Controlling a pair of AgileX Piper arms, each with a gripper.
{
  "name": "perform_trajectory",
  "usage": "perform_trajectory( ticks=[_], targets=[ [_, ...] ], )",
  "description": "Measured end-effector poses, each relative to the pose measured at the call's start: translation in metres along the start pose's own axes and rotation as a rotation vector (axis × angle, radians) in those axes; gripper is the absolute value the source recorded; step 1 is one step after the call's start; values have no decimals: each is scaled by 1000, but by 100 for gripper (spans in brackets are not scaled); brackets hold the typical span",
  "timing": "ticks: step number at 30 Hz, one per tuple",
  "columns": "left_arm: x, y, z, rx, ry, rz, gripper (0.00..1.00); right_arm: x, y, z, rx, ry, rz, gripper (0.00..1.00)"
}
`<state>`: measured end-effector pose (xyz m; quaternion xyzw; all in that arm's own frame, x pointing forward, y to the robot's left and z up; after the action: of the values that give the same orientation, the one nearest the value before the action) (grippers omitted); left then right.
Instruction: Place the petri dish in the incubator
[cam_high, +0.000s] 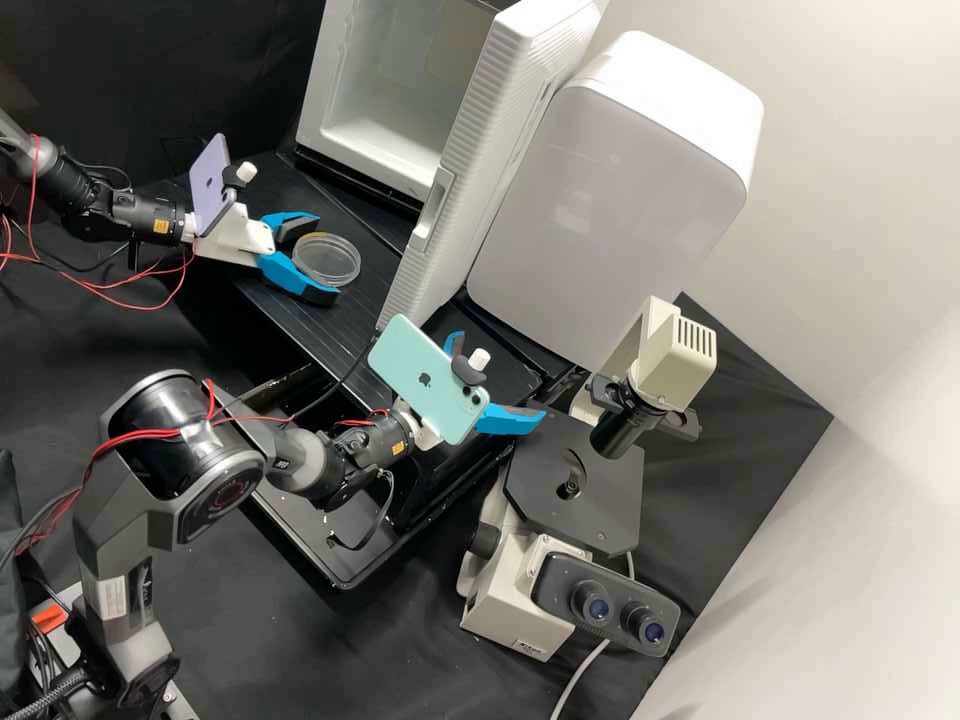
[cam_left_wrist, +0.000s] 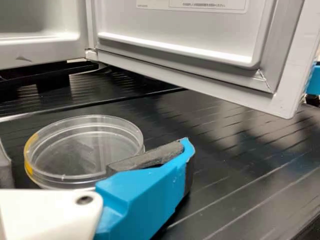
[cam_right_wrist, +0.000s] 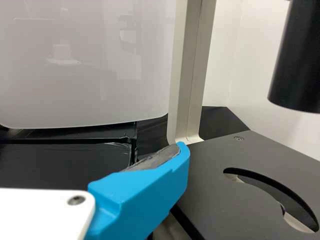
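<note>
Bright, even light, seemingly from overhead, washes the white incubator (cam_high: 400, 70) and wall (cam_high: 860, 150). Pale streaks of glare run along the ribbed black surface (cam_left_wrist: 240, 145). The dark cloth (cam_high: 300, 640) swallows shadows; faint reflections glaze the petri dish (cam_left_wrist: 82, 150).

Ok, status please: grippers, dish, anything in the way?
Left gripper open around petri dish. Right gripper open, by microscope. Incubator door open, nothing between.

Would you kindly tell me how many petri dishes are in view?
1. The petri dish lies on the black bench before the open incubator, between the left pincer's open fingers. More may be hidden behind the incubator door.
</note>
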<state>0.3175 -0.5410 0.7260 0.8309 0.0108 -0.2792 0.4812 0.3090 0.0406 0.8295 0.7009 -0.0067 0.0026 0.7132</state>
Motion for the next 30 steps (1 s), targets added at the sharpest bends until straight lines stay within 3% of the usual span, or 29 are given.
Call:
perform_trajectory(
  ticks=[2,3,30],
  targets=[
    [0,0,0,1,2,-2,100,0,0,0,0,0,0,100],
    [1,0,0,0,2,-3,0,0,0,0,0,0,0,100],
    [0,0,-1,12,8,5,0,0,0,0,0,0,0,100]
  ],
)
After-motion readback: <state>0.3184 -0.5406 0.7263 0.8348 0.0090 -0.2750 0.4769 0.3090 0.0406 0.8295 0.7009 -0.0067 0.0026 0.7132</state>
